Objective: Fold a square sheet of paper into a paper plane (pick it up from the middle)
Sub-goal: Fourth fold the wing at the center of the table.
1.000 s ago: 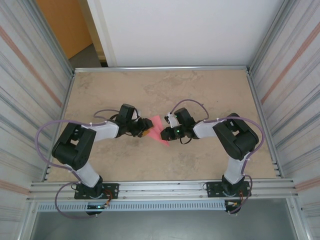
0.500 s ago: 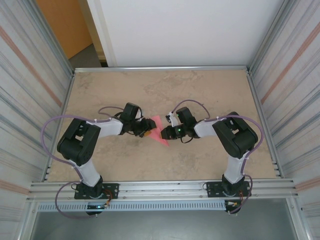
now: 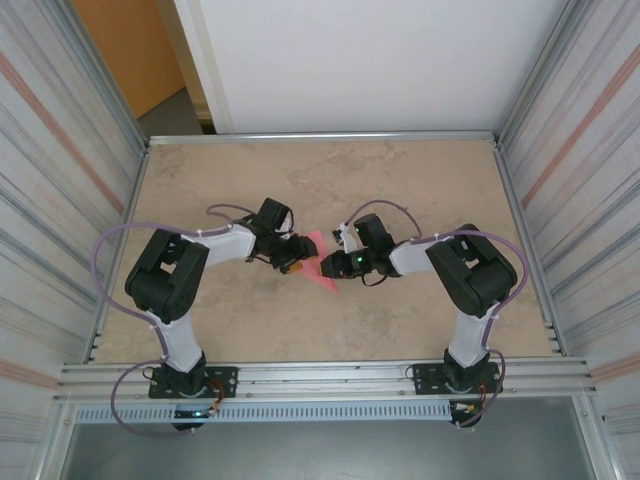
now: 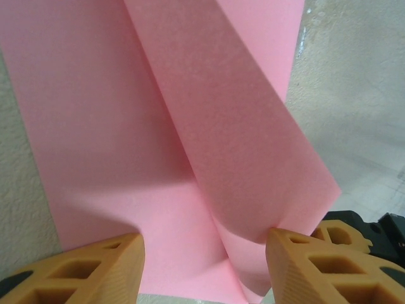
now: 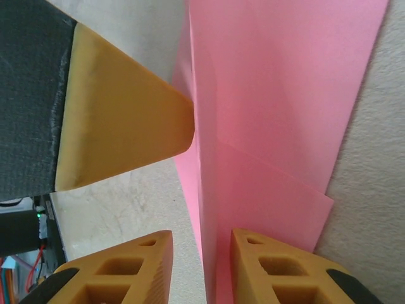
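While the paper (image 3: 318,262) lies at the middle of the table (image 3: 420,190), between the two grippers, one flap of it stands curled up off the flat part rather than creased down. The left gripper (image 4: 204,246) is released. Its jaws stand wide apart over the near edge of the sheet, and one finger (image 4: 297,259) touches the lower corner of the raised flap. The right gripper (image 5: 201,239) grasps nothing either. Its jaws are only narrowly parted, the upturned fold runs into the gap, and bare table shows between one finger and the paper. In the right wrist view a left finger (image 5: 126,107) touches that same fold from the side.

The step looks like laying this flap over and setting its crease. To do it well, one gripper should pin the flat layer so the sheet cannot slide. The other should push the flap down along the fold, low and slow, working outward from the pinned end. Thin paper buckles easily, so pressure belongs on the crease, not on the free edge. Edges should line up before anything is pressed flat, since a skewed crease would likely give lopsided wings.
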